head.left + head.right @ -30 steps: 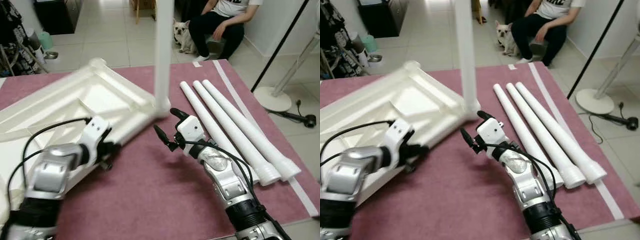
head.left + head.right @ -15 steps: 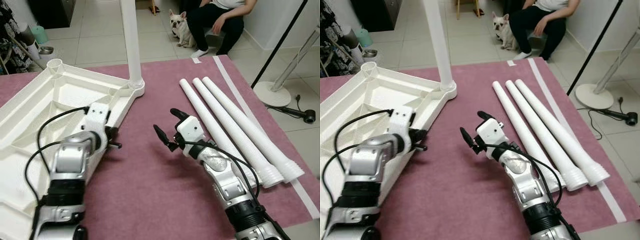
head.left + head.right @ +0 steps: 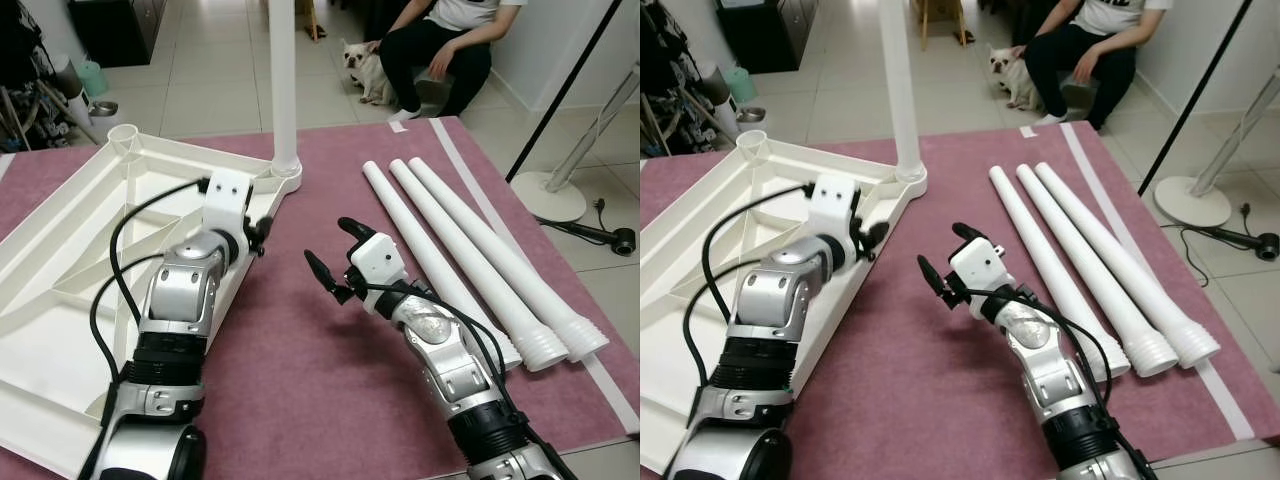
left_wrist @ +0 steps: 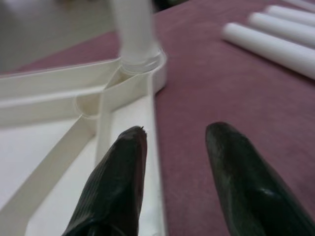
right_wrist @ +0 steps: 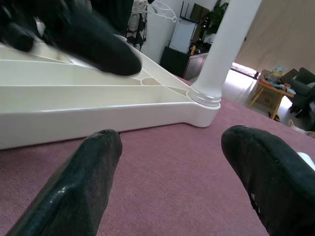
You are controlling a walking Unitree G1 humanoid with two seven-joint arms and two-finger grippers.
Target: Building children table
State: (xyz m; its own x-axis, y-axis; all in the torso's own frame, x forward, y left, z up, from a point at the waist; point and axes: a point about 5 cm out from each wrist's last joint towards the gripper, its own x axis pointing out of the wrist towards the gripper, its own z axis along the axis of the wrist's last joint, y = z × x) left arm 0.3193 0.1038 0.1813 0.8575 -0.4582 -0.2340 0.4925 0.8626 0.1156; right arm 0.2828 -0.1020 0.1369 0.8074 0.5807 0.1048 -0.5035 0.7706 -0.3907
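Note:
The white tabletop (image 3: 70, 270) lies upside down on the left of the maroon mat (image 3: 300, 390). One white leg (image 3: 284, 90) stands upright in its far right corner socket. Another corner socket (image 3: 127, 137) stands bare. Three loose white legs (image 3: 470, 260) lie side by side on the right. My left gripper (image 3: 262, 232) is open and hovers above the tabletop's right rim (image 4: 156, 142), a little short of the standing leg (image 4: 135, 34). My right gripper (image 3: 335, 258) hovers open over bare mat between the tabletop and the loose legs, pointing at the leg's corner (image 5: 204, 101).
A person (image 3: 440, 45) sits beyond the mat's far edge with a small dog (image 3: 362, 68) beside them. A fan base (image 3: 545, 195) and a slanting black pole (image 3: 560, 90) stand on the floor to the right. White tape (image 3: 470, 185) runs along the mat's right side.
The tabletop, tilted and blurred a second ago, now lies flat on the mat. My left gripper has risen and moved forward above its rim toward the standing leg. The right arm has held still.

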